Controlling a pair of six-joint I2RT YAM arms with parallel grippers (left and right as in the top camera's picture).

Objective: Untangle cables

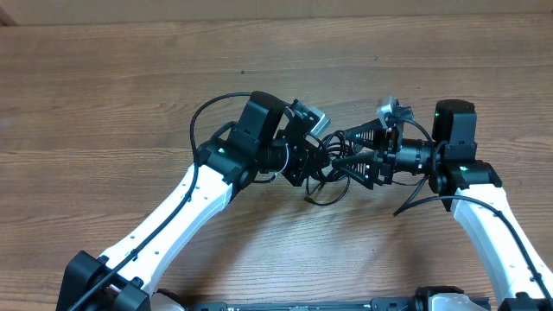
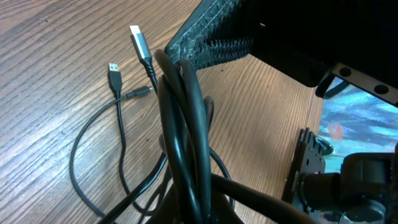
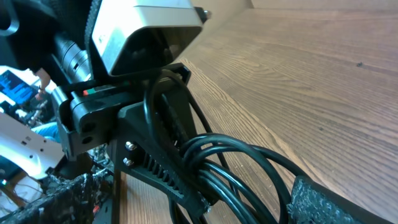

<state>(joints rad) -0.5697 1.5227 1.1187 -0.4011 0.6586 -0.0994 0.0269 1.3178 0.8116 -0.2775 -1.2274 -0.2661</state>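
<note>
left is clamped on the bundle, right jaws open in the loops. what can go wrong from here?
1. Left gripper is shut on several cables at once; pulling may tighten the knot rather than free one cord.
2. Right gripper stands open with loops between its fingers; backing out could snag one.
3. Silver plug and black plug hang loose from the bundle; dragged, they may hook a loop.
</note>
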